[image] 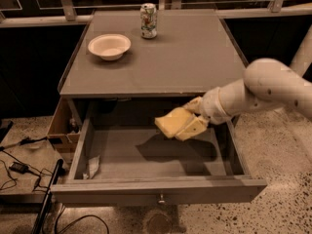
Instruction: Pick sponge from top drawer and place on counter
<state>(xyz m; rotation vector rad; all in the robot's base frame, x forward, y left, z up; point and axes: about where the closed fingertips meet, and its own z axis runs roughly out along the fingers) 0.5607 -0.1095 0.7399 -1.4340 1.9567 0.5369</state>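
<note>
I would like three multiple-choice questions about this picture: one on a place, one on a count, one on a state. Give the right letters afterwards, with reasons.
1. Where is the sponge?
A. on the ground
B. held in the pincer over the top drawer
C. on a shelf

2. How many things stand on the counter?
A. one
B. two
C. four

3. What is the state of the top drawer?
A. pulled open
B. pushed shut
C. taken out and turned over

Answers:
1 B: the pincer is closed on the sponge, and the sponge's shadow falls on the drawer floor below it.
2 B: only the white bowl and the can stand there.
3 A: the drawer is out and its floor is visible.
</note>
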